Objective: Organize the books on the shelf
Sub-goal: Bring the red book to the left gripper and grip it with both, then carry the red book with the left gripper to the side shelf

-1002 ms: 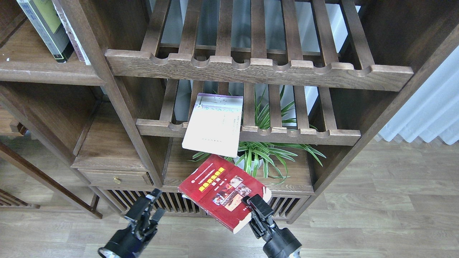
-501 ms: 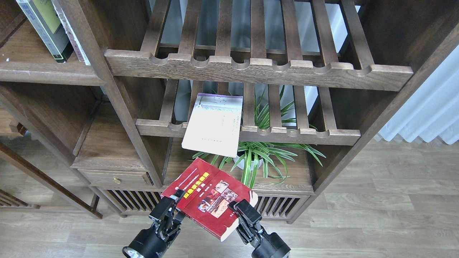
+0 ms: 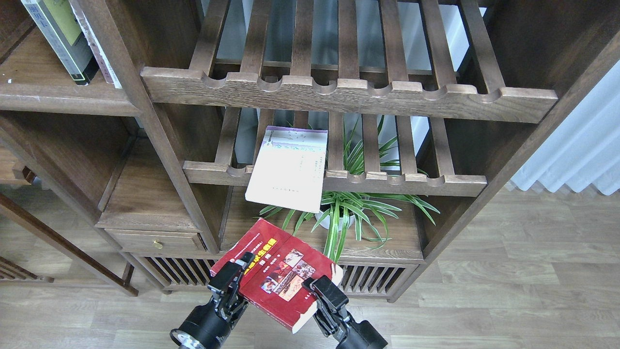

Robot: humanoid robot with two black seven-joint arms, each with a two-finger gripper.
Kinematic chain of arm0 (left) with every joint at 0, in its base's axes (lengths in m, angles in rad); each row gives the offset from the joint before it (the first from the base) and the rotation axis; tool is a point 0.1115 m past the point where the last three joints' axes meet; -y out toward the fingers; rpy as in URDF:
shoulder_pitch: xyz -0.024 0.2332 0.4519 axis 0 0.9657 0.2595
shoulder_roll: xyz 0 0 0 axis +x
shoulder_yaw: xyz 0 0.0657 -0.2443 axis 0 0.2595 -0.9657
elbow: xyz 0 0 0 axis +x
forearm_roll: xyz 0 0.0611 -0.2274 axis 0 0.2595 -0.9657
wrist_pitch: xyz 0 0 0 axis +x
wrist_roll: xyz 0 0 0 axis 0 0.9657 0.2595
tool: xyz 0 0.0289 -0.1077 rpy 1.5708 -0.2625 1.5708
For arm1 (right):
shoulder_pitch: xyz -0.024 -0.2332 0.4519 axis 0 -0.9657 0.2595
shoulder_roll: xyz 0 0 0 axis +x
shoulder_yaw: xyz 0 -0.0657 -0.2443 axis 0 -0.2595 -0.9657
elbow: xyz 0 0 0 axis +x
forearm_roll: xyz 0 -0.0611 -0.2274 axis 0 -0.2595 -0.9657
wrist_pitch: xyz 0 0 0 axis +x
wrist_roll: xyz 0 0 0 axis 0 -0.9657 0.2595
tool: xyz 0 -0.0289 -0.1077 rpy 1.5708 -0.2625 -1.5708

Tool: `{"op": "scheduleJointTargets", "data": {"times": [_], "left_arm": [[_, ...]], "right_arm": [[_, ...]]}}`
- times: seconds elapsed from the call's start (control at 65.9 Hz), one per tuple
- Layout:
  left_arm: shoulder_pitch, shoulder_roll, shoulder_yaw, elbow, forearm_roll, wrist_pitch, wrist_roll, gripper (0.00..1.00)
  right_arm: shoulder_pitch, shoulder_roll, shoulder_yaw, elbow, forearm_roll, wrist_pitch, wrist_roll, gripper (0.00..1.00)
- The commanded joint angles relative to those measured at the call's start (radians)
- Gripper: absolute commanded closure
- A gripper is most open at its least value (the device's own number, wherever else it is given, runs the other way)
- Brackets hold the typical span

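A thick red book (image 3: 277, 271) with a yellow title and photos is held tilted, low in the middle, in front of the cabinet. My right gripper (image 3: 323, 290) is shut on its lower right edge. My left gripper (image 3: 236, 272) clasps its left edge, one finger over the cover. A pale lavender-white book (image 3: 288, 169) lies on the lower slatted rack and juts over the front rail. A green-and-grey book (image 3: 60, 34) leans upright on the flat dark-brown shelf (image 3: 63, 99) at the top left.
Two slatted racks with notched rails (image 3: 348, 94) fill the middle bay. A potted spider plant (image 3: 348, 213) stands just behind the red book. A small drawer (image 3: 155, 240) sits lower left. A thin pale book (image 3: 99, 48) leans beside the green one.
My left gripper came in from the lower left and closed on the red book's left edge. The red book, with my right gripper, shifted left and slightly down.
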Motion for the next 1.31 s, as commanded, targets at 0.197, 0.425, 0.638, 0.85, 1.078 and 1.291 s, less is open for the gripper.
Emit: {"op": "scheduleJointTargets", "data": {"times": [0.197,0.425,0.638,0.85,1.078,1.291], "left_arm": [[-0.003,0.0,0.003,-0.007,-0.04,0.0,0.0,0.91],[-0.008,0.0,0.008,-0.015,-0.041,0.0,0.015,0.93],[0.006,0.053,-0.004,-0.039,-0.032,0.0,0.059,0.94],[0.052,0.173,-0.046,-0.07,-0.032,0.0,0.062,0.94],[0.129,0.298,-0.15,-0.123,-0.032,0.0,0.064,0.94],[0.195,0.38,-0.309,-0.211,-0.028,0.0,0.098,0.94]], "right_arm": [[-0.002,0.0,0.002,0.0,0.001,0.0,-0.003,0.92],[0.014,0.0,-0.005,0.012,-0.002,0.0,-0.005,0.48],[0.031,0.0,-0.002,0.022,-0.035,0.0,-0.005,0.12],[0.031,-0.006,0.003,0.02,-0.035,0.0,-0.005,0.04],[0.031,-0.005,0.006,0.014,-0.035,0.0,-0.005,0.01],[0.031,0.0,0.002,0.014,-0.035,0.0,-0.005,0.01]]}}
